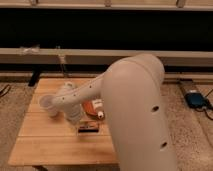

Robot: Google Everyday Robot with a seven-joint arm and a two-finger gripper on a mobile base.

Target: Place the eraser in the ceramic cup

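One small, flat, dark rectangular eraser (88, 128) lies on the wooden worktop (45, 142), just right of the end effector (75, 116). A small whitish ceramic cup (48, 105) stands just left of it. Whether the end effector is released or clenched cannot be told.

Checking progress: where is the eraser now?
In the camera view, the eraser lies on the table, just in front of the orange dish; the gripper hangs close at its left, right of the cup.

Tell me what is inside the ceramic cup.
Nothing shows in the visible opening of the ceramic cup; the arm covers part of it. The eraser lies outside on the table, with the gripper between them.
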